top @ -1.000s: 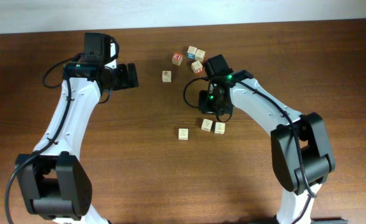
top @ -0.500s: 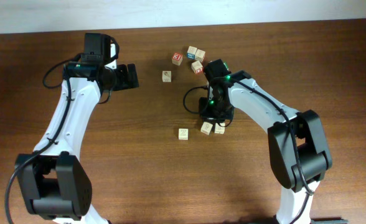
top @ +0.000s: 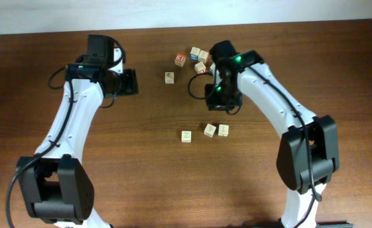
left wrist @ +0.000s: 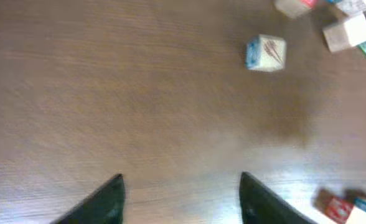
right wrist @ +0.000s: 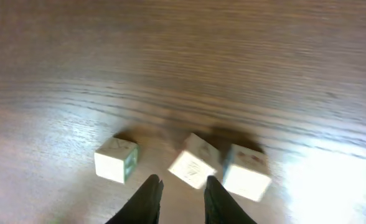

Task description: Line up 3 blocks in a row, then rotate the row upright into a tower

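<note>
The left arm (top: 78,117) reaches over the brown table (top: 129,164). Its claw, the left claw (left wrist: 183,202), is about half open, and it has nothing in it. It hangs over bare wood.

A bit to the right of it sits one lone block (left wrist: 266,52) with a blue side. Farther right, near the back of the table, is a little bunch of blocks (top: 197,58). One of them has a red face (top: 180,59).

Nearer the front, three pale wood blocks lie in a row. The left block (right wrist: 116,160) sits by itself, a little apart from the other two. The middle block (right wrist: 193,162) is turned so that a corner points out. The right block (right wrist: 246,172) is right next to it. I cannot tell if these two touch.

The right claw (right wrist: 182,198) is up above this row, closer to the back of the table. In its own camera, its two tips sit just in front of the middle block. The tips are only a little way apart. There is nothing between them, and they touch no block.
</note>
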